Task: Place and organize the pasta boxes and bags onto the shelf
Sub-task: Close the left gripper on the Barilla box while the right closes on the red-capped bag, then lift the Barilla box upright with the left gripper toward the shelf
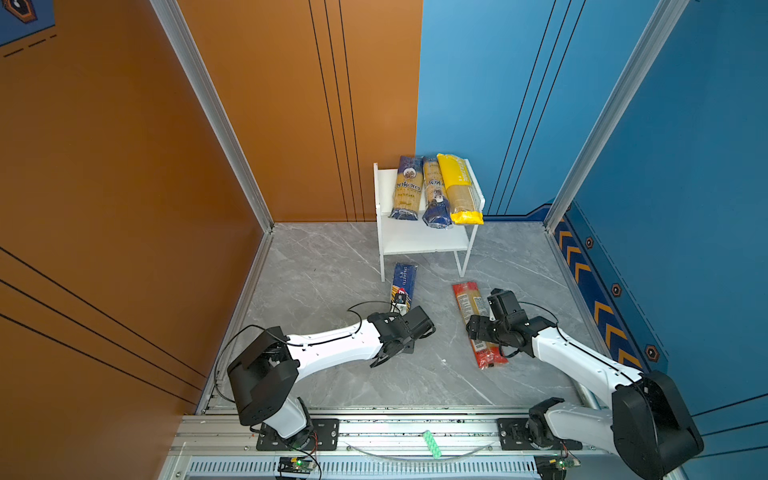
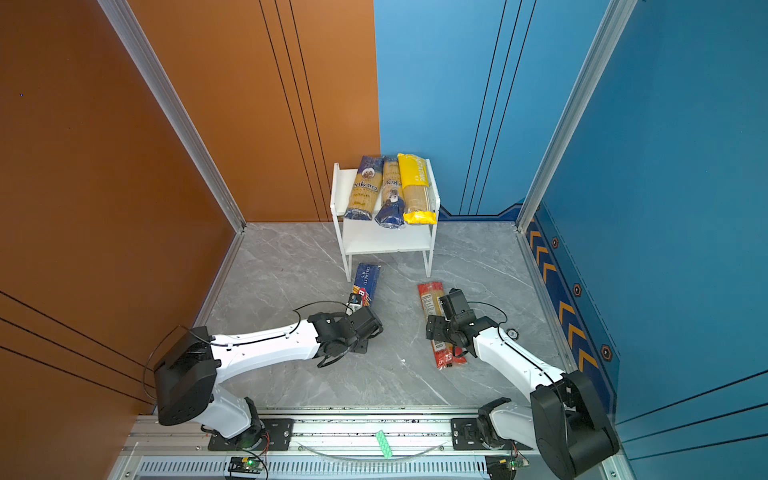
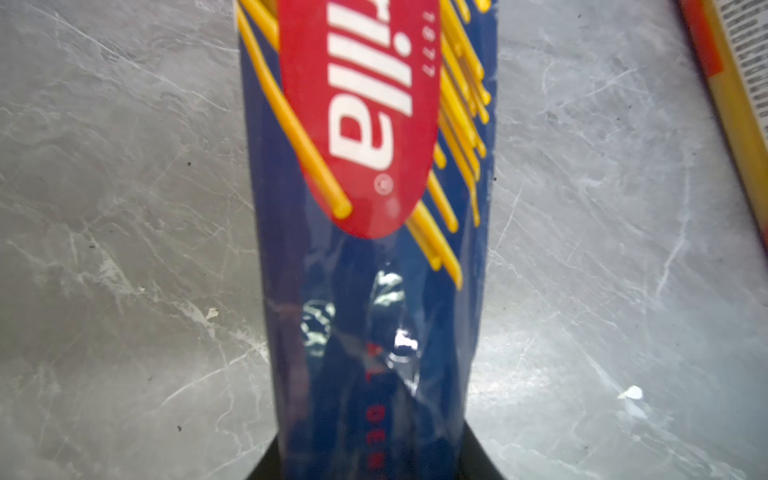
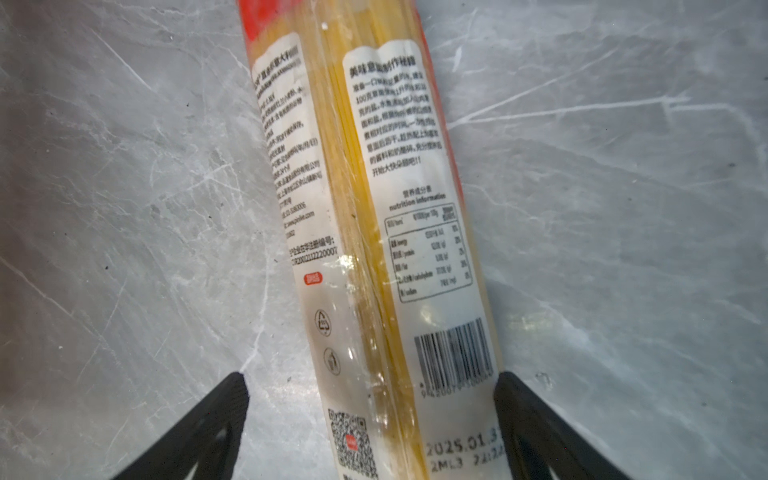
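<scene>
The white shelf (image 1: pixel 384 187) (image 2: pixel 341 187) stands at the back; its top board carries two navy-and-yellow ankara packs (image 1: pixel 407 187) (image 1: pixel 435 193) and a bright yellow pack (image 1: pixel 459 189) side by side. The lower board (image 1: pixel 419 239) is bare. The dark blue Barilla pack (image 1: pixel 404 282) (image 2: pixel 366 278) (image 3: pixel 374 291) is held up off the floor before the shelf, and my left gripper (image 1: pixel 395 349) (image 3: pixel 374 461) is shut on its near end. My right gripper (image 1: pixel 484 332) (image 4: pixel 370 415) straddles the clear red-ended pack (image 1: pixel 469 303) (image 4: pixel 374 208), open, with one fingertip (image 4: pixel 511 399) against the pack's side.
The grey marble floor (image 1: pixel 332 270) is walled by orange panels on the left and blue panels behind and on the right. A green strip (image 1: pixel 431 444) lies on the front rail between the arm bases. The two packs before the shelf are about a hand's width apart.
</scene>
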`<state>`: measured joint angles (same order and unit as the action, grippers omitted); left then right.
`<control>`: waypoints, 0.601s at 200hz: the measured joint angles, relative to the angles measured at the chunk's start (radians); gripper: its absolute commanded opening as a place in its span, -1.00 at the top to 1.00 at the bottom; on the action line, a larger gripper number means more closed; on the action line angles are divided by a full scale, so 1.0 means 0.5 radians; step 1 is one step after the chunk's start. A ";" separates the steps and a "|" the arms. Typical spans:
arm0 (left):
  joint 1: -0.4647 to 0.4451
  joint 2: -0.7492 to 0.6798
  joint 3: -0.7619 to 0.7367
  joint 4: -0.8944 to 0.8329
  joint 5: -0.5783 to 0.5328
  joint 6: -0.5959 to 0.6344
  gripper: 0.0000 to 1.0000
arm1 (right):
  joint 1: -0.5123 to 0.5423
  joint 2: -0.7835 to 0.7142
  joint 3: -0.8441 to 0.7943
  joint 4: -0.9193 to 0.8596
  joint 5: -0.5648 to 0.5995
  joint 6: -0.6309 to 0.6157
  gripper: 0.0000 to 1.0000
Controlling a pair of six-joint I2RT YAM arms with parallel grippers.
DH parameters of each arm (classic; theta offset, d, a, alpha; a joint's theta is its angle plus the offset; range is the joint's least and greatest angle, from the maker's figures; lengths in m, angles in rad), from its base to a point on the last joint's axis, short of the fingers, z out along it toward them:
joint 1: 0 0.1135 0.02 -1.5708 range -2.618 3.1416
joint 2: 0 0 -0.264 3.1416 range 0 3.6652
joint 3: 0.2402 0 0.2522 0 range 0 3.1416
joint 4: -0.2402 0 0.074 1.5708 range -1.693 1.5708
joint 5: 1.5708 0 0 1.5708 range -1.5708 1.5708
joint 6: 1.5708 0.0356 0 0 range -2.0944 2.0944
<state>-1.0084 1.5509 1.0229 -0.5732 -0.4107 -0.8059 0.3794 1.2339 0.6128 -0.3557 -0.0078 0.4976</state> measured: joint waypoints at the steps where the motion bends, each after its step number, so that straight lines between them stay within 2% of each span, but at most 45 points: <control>1: 0.000 -0.002 0.000 -0.001 -0.001 0.003 1.00 | 0.000 0.002 0.001 0.000 0.000 0.000 -0.82; 120: -0.063 -0.144 0.172 -0.047 -0.024 0.216 1.00 | 0.000 0.130 0.078 0.000 0.000 -0.008 -0.82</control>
<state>-1.0401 1.4788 1.1088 -0.5964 -0.4229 -0.6979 0.3794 1.2991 0.6518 -0.3557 -0.0078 0.4938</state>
